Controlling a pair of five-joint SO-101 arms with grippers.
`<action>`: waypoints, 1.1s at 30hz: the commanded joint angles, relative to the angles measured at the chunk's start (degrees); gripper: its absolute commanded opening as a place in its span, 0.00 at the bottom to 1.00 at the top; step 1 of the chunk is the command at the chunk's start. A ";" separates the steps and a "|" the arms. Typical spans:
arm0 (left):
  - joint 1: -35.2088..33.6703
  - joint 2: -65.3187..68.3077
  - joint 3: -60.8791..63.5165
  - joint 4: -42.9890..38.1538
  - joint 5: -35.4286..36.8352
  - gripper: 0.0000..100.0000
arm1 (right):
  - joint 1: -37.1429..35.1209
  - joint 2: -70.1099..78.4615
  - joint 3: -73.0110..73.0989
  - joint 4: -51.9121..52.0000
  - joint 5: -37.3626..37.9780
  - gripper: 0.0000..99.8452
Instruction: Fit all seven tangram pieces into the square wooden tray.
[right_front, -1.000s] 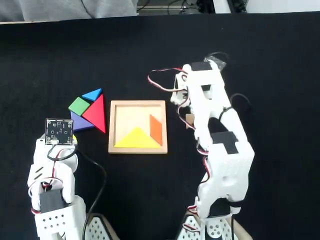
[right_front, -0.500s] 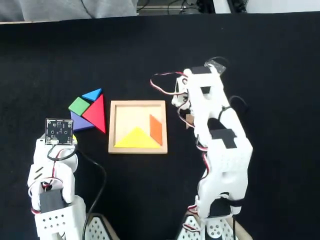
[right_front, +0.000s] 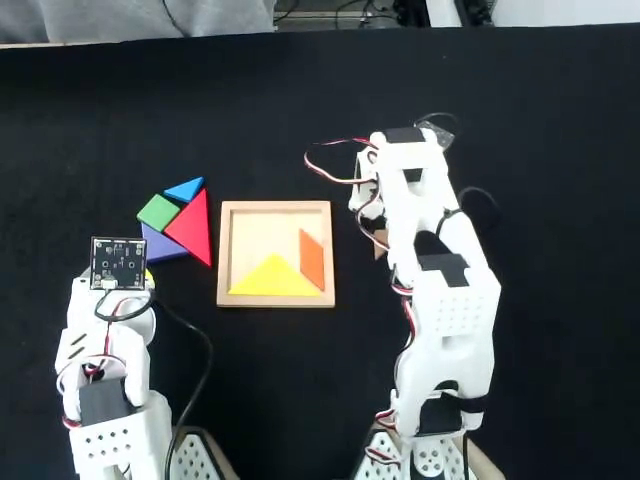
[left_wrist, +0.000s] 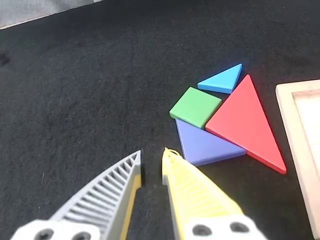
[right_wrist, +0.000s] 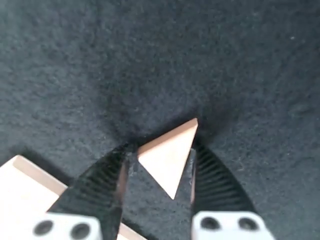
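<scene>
At near left, left gripper (left_wrist: 151, 154) low over the black cloth (right_front: 520, 100), fingers slightly parted with nothing between. Just beyond it, clustered and touching: purple piece (left_wrist: 207, 147), green square (left_wrist: 195, 106), blue triangle (left_wrist: 222, 80), red triangle (left_wrist: 245, 125). Right of those, wooden tray (right_front: 275, 209) holding yellow triangle (right_front: 272, 277) and orange parallelogram (right_front: 311, 257). Just right of the tray, right gripper (right_wrist: 157, 160) pinching a pale wooden triangle (right_wrist: 167, 155).
</scene>
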 joint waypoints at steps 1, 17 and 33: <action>0.40 -0.44 1.10 -0.35 -0.09 0.08 | 0.35 -0.04 -1.71 0.09 0.79 0.09; 0.48 -0.44 1.10 -0.35 -0.09 0.08 | -7.74 -10.95 -12.18 10.90 18.20 0.03; 0.40 -0.44 1.10 -0.35 -0.09 0.08 | -22.07 -1.63 -13.41 6.95 30.95 0.03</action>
